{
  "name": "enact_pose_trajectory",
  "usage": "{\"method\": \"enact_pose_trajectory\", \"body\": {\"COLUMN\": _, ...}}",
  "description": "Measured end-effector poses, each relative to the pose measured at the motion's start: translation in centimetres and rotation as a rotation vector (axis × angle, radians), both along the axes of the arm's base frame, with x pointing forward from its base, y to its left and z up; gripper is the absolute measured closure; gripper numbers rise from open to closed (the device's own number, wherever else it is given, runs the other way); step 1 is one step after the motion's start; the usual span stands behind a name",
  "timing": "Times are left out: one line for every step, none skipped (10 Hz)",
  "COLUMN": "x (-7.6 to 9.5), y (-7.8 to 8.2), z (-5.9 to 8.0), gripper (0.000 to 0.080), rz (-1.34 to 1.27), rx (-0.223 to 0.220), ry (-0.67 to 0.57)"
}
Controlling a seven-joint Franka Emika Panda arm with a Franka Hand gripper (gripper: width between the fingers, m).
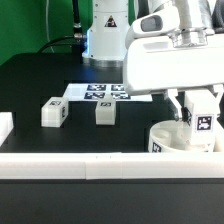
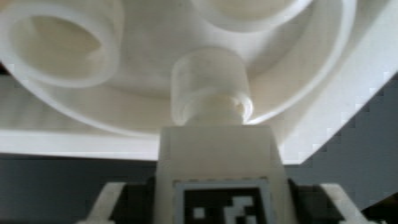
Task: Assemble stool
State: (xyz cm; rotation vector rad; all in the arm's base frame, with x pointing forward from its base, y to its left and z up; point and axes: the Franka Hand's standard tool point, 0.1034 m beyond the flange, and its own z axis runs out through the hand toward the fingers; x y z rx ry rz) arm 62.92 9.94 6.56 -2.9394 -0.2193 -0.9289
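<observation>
The round white seat (image 1: 170, 140) lies at the exterior view's right, against the white bar at the table's front. My gripper (image 1: 203, 120) is shut on a tagged white leg (image 1: 203, 126) and holds it upright over the seat. In the wrist view the leg (image 2: 222, 170) runs down between my fingers (image 2: 116, 200), and its peg end sits at a socket of the seat (image 2: 107, 95). Two more tagged legs (image 1: 53, 112) (image 1: 105, 112) lie on the black table to the exterior view's left of the seat.
The marker board (image 1: 100, 93) lies flat behind the loose legs. A long white bar (image 1: 80, 165) edges the table's front, with a white block (image 1: 4, 128) at the exterior view's far left. The robot base (image 1: 105, 35) stands at the back.
</observation>
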Motion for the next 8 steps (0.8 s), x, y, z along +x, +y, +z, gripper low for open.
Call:
{"method": "enact_pose_trajectory", "body": {"x": 0.1, "y": 0.0, "z": 0.0, "gripper": 0.0465, "rz": 0.0, "rx": 0.0, "ry": 0.004}}
{"method": "enact_pose_trajectory", "body": {"x": 0.1, "y": 0.0, "z": 0.0, "gripper": 0.0455, "rz": 0.001, "rx": 0.0, "ry": 0.007}}
{"method": "enact_pose_trajectory", "body": {"x": 0.0, "y": 0.0, "z": -0.1, "gripper": 0.0455, "rz": 0.001, "rx": 0.0, "ry": 0.012}}
{"method": "enact_pose_trajectory", "body": {"x": -0.1, "y": 0.0, "z": -0.1, "gripper": 0.0283, "rz": 0.002, "rx": -0.001, "ry": 0.026}}
{"method": "enact_pose_trajectory", "body": {"x": 0.0, "y": 0.0, "z": 0.7, "gripper": 0.0178, "rz": 0.004, "rx": 0.0, "ry": 0.057}}
{"method": "enact_pose_trajectory", "body": {"x": 0.2, "y": 0.1, "z": 1.5, "gripper": 0.0158, "rz": 0.007, "rx": 0.001, "ry": 0.054}}
{"method": "enact_pose_trajectory", "body": {"x": 0.2, "y": 0.1, "z": 2.0, "gripper": 0.0158, "rz": 0.008, "rx": 0.001, "ry": 0.068}}
{"method": "enact_pose_trajectory", "body": {"x": 0.2, "y": 0.1, "z": 3.4, "gripper": 0.0151, "rz": 0.012, "rx": 0.0, "ry": 0.107}}
